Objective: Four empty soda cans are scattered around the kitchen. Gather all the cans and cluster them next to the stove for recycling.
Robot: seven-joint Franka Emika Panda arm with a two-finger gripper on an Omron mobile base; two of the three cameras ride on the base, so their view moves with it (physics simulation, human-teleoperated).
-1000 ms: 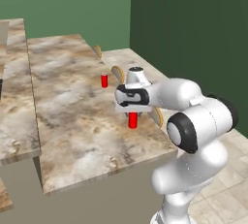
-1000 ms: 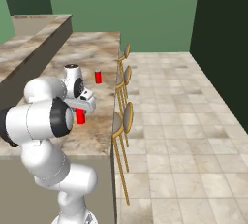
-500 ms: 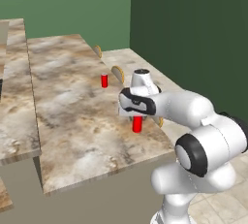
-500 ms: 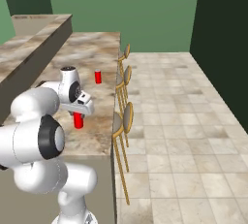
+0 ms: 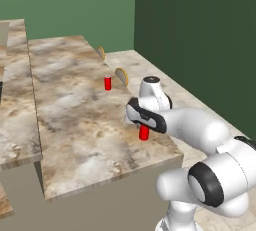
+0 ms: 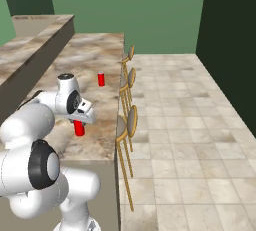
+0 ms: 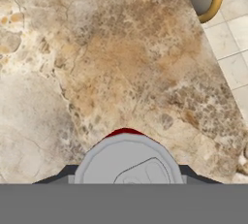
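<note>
Left base view, operator: your gripper (image 5: 143,126) sits centre-right of frame, its jaws pinching a small red cylindrical soda can (image 5: 144,133) that hangs upright at the tan marbled stone counter (image 5: 75,110); whether its base touches the stone you cannot tell. A second red can (image 5: 107,83) stands upright further up the frame, well apart. In the hand view the held can's grey lid (image 7: 127,162) fills bottom centre. A round wooden-rimmed stool (image 6: 131,121) stands beside the counter edge.

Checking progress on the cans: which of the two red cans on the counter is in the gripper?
The near soda can, shut in the gripper; the far soda can stands alone.
</note>
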